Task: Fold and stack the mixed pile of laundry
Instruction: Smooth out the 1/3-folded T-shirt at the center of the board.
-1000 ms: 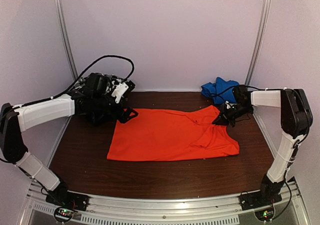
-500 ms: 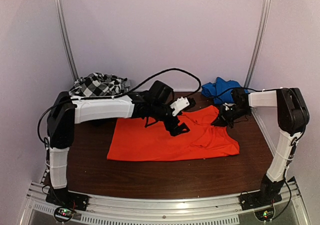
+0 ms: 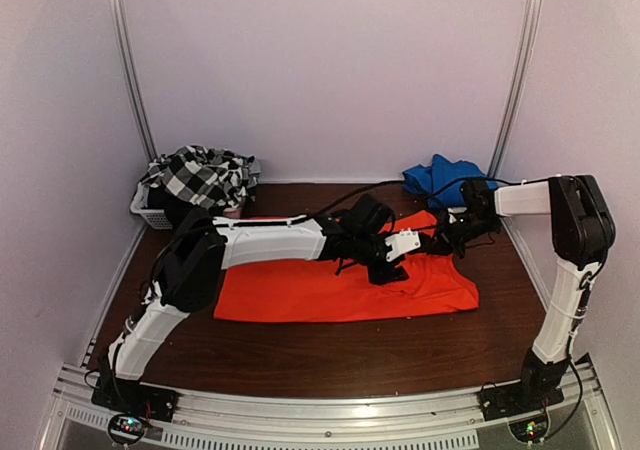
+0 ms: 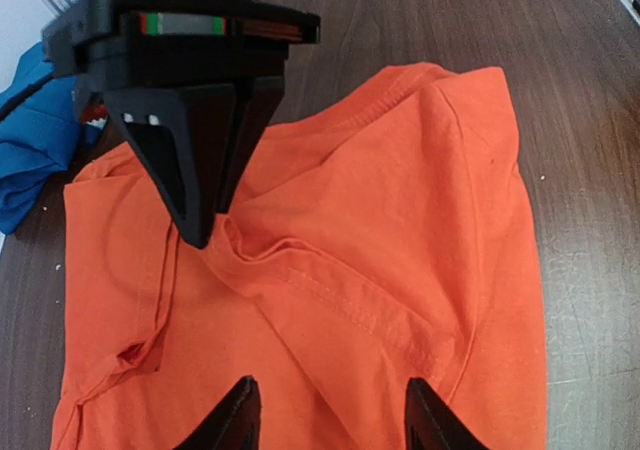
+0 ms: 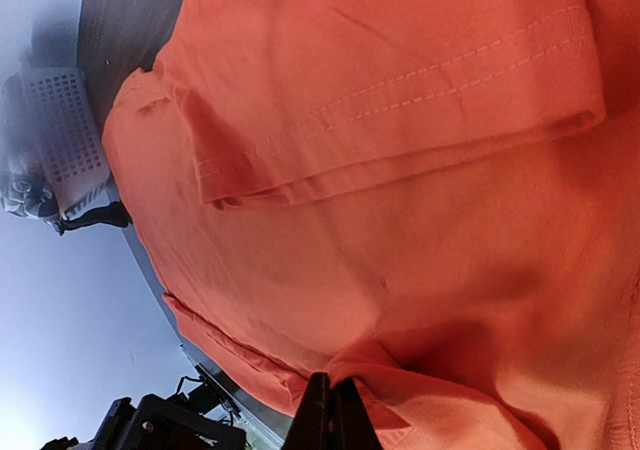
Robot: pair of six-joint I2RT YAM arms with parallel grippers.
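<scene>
**A:** Folding the orange-red shirt [image 3: 300, 295], is that the step in hand?

**B:** I'd say so. It lies spread across the middle of the table [image 3: 300, 355] in the top view. The right gripper [image 5: 333, 415] is pinched shut on a raised fold of it near the upper right edge.

**A:** And the left gripper [image 4: 330, 385]?

**B:** Its jaws stand apart just over the shirt, right of centre in the top view and close beside the right one. Nothing is caught between them.

**A:** So what does the next move call for?

**B:** My guess is that it lowers onto the cloth and closes near that fold, so both arms can carry the side over together. The checked garment [image 3: 200, 175] sits heaped on the basket [image 3: 145, 213] at upper left.
</scene>
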